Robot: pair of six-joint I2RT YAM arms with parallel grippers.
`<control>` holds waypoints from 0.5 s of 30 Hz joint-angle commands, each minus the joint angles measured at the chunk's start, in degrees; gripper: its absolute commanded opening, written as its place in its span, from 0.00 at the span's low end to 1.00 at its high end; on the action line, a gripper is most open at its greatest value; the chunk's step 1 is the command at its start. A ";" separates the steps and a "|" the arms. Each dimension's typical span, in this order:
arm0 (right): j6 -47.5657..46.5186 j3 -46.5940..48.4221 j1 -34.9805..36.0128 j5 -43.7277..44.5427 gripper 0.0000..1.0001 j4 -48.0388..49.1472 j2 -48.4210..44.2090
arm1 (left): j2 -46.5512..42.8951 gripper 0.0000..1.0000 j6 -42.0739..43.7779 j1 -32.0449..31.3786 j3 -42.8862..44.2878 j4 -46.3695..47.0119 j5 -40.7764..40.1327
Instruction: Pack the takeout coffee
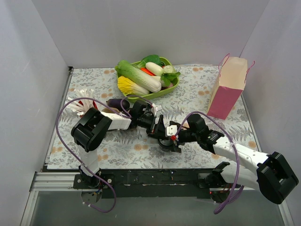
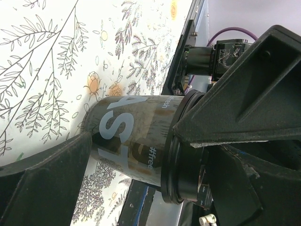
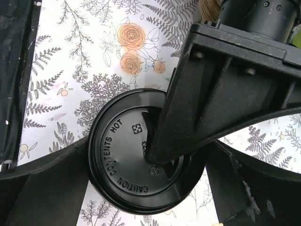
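Right wrist view: the takeout coffee (image 3: 123, 175) is seen standing upright on the floral tabletop (image 3: 70, 61), black lid up, near the front middle. It is flanked by the wide-open jaws of the left gripper (image 1: 162, 132) and the right gripper (image 1: 175, 137). Whether either presses on it cannot be told.

Top external camera: fixed high, behind the arm bases (image 1: 155, 179), facing down and toward the far wall. It takes in the whole table (image 1: 207, 94) from a distance.

Left wrist camera: very close and rolled sideways, looking along its own fingers (image 2: 42, 174) at the side of the takeout coffee (image 2: 131, 136).

Right wrist camera: very close, looking straight down on the lid (image 3: 120, 174).

Both wrist views share that cup and the patterned surface at the table's near middle.
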 commanded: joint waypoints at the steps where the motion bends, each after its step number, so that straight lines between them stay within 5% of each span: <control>1: 3.44 2.68 -0.26 -0.44 0.98 0.56 -2.95 | 3.30 0.98 5.29 -0.36 -0.13 -4.99 -8.22; 15: 13.01 5.67 -0.70 2.55 0.98 2.76 -1.73 | 5.06 0.98 7.49 -0.36 0.22 -6.93 -10.06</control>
